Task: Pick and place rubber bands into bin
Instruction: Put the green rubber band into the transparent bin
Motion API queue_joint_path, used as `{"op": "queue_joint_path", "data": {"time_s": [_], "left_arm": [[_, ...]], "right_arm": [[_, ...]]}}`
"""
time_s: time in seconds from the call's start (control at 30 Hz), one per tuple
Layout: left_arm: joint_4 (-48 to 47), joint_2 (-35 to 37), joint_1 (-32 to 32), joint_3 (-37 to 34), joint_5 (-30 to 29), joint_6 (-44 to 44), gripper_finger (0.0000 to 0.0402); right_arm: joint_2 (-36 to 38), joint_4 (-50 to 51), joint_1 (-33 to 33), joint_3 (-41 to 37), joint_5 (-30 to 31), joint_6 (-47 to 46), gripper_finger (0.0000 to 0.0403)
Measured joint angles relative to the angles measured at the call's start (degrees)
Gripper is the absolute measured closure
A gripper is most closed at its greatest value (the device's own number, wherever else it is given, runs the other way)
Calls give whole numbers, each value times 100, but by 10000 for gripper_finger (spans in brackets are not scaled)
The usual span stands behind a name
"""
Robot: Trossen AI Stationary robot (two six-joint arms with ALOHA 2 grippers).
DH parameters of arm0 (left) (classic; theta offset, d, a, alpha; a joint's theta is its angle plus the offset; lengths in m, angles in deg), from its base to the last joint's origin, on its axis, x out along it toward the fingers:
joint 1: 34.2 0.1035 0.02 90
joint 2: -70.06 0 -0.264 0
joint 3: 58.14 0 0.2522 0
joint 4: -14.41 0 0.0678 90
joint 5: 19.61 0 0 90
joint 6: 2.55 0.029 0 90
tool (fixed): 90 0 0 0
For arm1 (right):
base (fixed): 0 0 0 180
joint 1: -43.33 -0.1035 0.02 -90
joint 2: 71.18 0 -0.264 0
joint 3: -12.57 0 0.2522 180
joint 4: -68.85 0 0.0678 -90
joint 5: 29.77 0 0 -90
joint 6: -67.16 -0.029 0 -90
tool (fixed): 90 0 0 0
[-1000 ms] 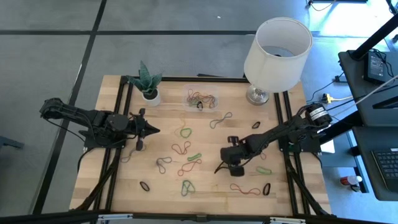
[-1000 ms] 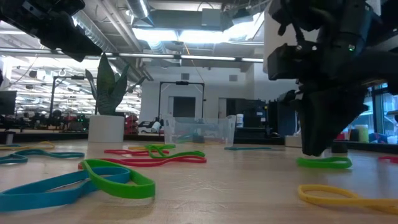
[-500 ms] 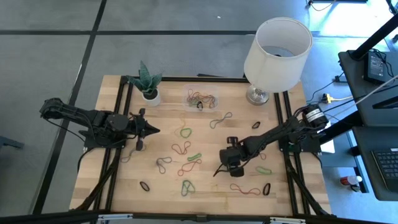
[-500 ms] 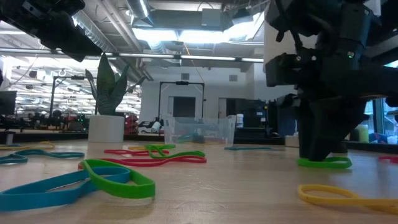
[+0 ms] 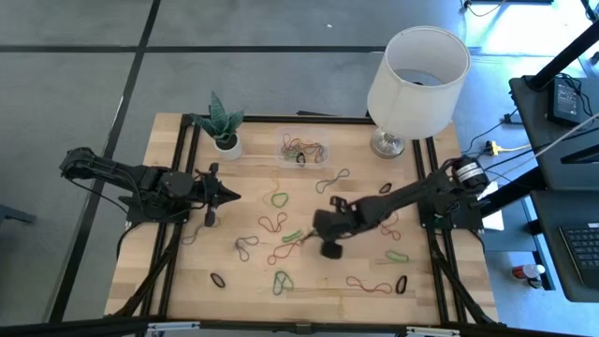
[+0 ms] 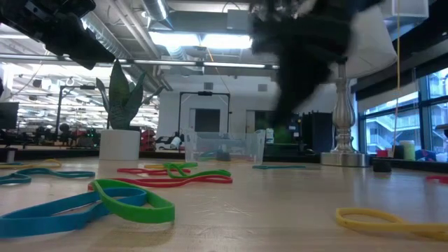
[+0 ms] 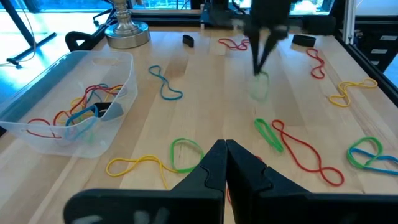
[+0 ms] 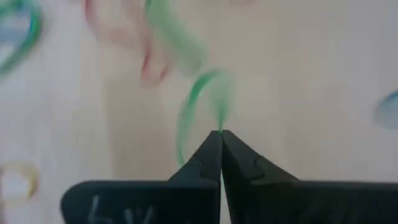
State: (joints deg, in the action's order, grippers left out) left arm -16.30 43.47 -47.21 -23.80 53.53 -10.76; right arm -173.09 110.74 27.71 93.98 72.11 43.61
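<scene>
Many coloured rubber bands lie flat over the wooden table, such as a green loop (image 5: 280, 198) and a red figure-eight (image 5: 273, 223). The clear bin (image 5: 301, 148) sits near the far edge with several bands inside; the left wrist view shows it too (image 7: 37, 134). My right gripper (image 5: 323, 234) is above the table's middle, blurred, and is shut on a green rubber band (image 8: 199, 99). My left gripper (image 7: 225, 146) is shut and empty; it waits over the left part of the table (image 5: 229, 197). My right gripper pinches the green rubber band between its two fingertips, at one end of the loop (image 8: 220, 121). The fingers point down from above. In the left wrist view the band (image 7: 259, 87) hangs slack below them, clear of the table.
A lamp with a white shade (image 5: 416, 70) and a metal base (image 5: 387, 143) stands at the far right corner. A small white plant pot (image 5: 226, 142) stands left of the bin. Black bands lie near the near edge (image 5: 217, 280).
My right gripper has risen from the table a little right of its middle and swung quickly toward the table's left and slightly toward the far edge. The green band that lay under its fingers has come up with it, lifted clear of the table.
</scene>
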Motion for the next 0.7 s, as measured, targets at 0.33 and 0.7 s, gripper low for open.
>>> {"op": "queue_joint_path", "data": {"time_s": [0.33, 0.7], "left_arm": [[-1, 0, 0, 0, 0, 0, 400], [3, -2, -1, 0, 0, -2, 400]], "right_arm": [[-58, 168, 1616, 1941, 1091, 1203, 401], [-791, 100, 3112, 2148, 1049, 1023, 399]]}}
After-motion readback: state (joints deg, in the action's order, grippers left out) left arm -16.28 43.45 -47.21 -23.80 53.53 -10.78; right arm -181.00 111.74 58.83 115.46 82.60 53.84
